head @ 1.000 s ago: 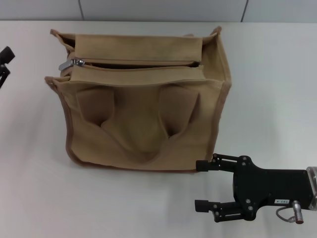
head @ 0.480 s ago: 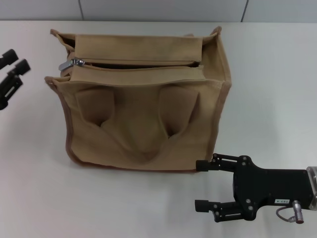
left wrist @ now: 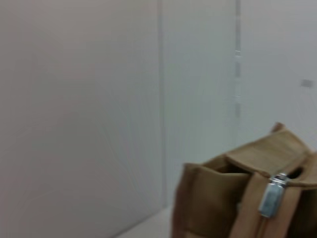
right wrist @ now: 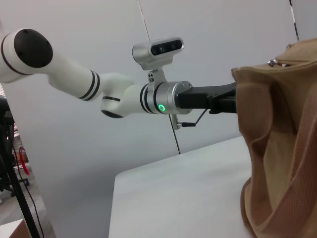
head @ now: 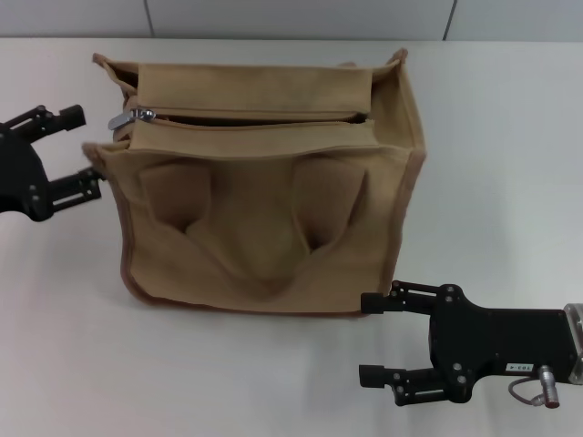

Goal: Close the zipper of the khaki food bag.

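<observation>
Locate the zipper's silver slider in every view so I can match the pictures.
Head view: slider at the bag's top, at its left end, near the left pincer.
Left wrist view: slider low, at the picture's right.
Right wrist view: a glint at the bag top, probably it.
Shared landmark: the bag's top edge.

Head cam: high, looking down on worktop [head: 510, 137], khaki food bag [head: 264, 218] centre frame. Left wrist cam: low, close, facing bag's zipper [left wrist: 271, 201] end. Right wrist cam: low, looking across; shares bag.
</observation>
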`<state>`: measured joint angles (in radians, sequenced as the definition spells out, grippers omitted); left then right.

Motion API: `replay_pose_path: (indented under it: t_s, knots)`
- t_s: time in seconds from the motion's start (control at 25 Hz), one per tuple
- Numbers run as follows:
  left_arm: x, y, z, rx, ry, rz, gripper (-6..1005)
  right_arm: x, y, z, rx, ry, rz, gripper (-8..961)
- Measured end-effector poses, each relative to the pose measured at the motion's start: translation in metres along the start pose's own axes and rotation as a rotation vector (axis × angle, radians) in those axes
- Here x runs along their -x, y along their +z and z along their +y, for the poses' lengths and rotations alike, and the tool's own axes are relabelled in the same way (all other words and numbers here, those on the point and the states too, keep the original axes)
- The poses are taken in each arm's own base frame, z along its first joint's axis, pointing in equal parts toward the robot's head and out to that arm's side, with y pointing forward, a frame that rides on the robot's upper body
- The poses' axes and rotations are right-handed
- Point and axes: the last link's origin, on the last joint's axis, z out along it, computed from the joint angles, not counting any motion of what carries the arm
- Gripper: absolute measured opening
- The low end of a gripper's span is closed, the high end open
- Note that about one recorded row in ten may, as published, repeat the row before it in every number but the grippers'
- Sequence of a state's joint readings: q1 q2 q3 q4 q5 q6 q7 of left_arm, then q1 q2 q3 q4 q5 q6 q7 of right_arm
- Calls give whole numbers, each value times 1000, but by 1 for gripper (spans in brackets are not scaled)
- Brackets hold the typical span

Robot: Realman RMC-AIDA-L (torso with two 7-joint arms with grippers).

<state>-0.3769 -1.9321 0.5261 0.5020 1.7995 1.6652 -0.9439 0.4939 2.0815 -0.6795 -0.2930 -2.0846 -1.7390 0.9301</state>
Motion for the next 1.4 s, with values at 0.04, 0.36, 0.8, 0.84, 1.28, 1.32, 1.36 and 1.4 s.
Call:
replay_pose_path:
  t_s: [0.04,0.36,0.8,0.84,1.28,1.32,1.36,1.4]
  knots:
    - [0,0,0,0,0,0,603,0,0,0,0,0,0,827]
    - [3,14,2,37,44,-39,796,0,0,-1,0,5,5,826]
    - [1,12,0,-43,136,8,717,0,0,0,1,7,-1,827]
    - [0,11,0,-52,138,22,708,0,0,0,2,7,-1,827]
    - [-2,-15,10,-225,121,206,259,0,0,1,2,10,-3,827]
    - [-2,-16,11,-226,121,210,213,0,0,1,3,10,-4,827]
    - [-2,-16,11,-226,121,210,176,0,0,2,5,10,-5,827]
    - [-1,-18,13,-228,115,214,139,1,0,3,12,10,-10,827]
